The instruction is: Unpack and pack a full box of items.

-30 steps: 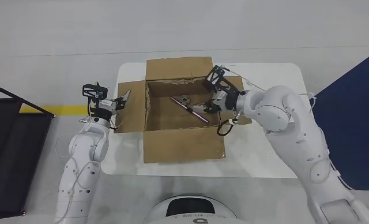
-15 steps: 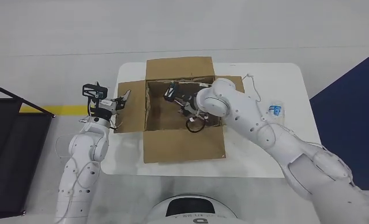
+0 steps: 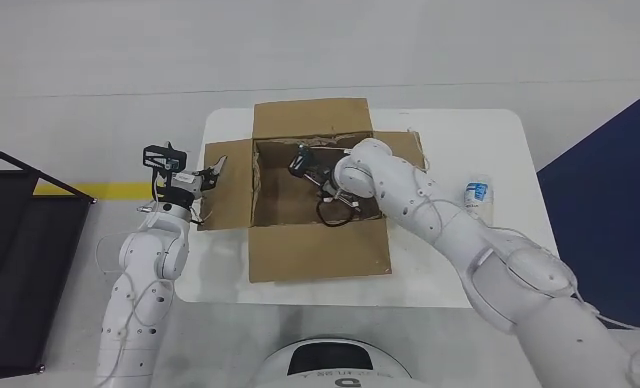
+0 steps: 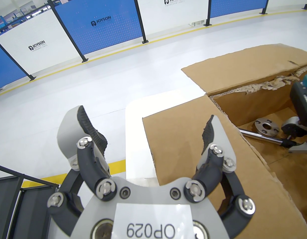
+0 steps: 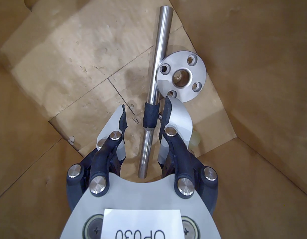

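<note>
Two metal parts lie on the floor of the open cardboard box point(image 3: 318, 250), which sits mid-table with all four flaps folded outward. One is a bright metal rod point(image 5: 157, 70) with a black band around it partway along. The other is a round flange point(image 5: 179, 60), flat on the floor, with a centre bore and four small holes. The flange sits just beside the rod; we cannot tell whether the two touch. The floor under both is bare cardboard. The right gripper point(image 5: 144, 108) is down inside the box, fingers spread, one on each side of the rod at the black band. We see a clear gap on one side, while the other finger is close to a small screw sticking out of the band, so nothing is pinched. The left gripper point(image 4: 146, 115) is outside the box, above the left flap near the table edge, fingers wide apart with nothing between them. A small bottle point(image 3: 477, 191) with a blue label lies on the white table point(image 3: 450, 273), to the right of the box and apart from it.
</note>
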